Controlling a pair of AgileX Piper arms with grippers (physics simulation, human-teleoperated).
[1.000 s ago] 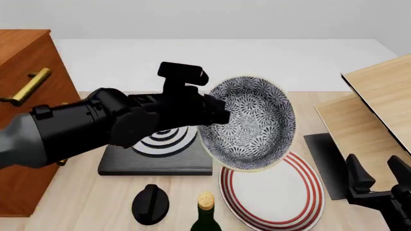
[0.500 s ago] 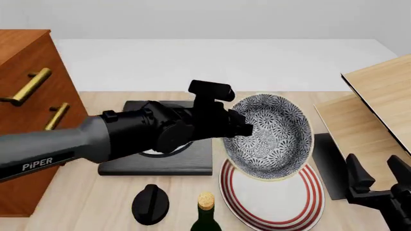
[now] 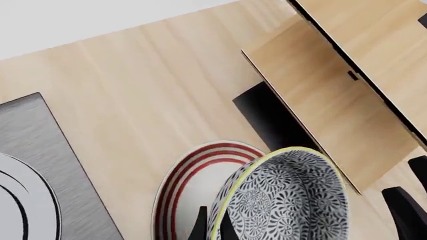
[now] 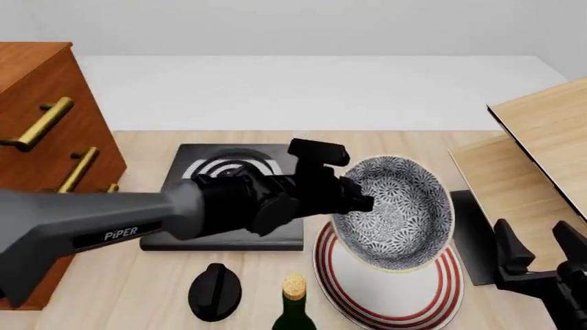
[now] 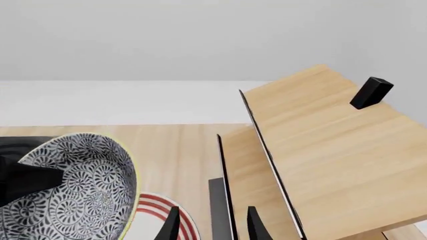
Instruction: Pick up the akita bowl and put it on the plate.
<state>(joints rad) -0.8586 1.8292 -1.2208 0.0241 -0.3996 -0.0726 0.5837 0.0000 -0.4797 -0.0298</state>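
The akita bowl, black-and-white floral with a pale yellow rim, hangs tilted just above the plate, its opening facing the camera. My left gripper is shut on the bowl's left rim. In the left wrist view the bowl has its rim pinched between my left gripper, with the red-ringed plate behind it. My right gripper stands open and empty at the near right, apart from both. The right wrist view shows the bowl, a slice of the plate and my right gripper.
A black stove slab with grey-white rings lies left of the plate. A wooden drawer cabinet stands at the far left. A corked bottle and a black knob sit near the front edge. Wooden shelf boards rise on the right.
My left arm has carried the bowl to the right and downward, from over the stove's edge to just above the plate. The right gripper has stayed put.
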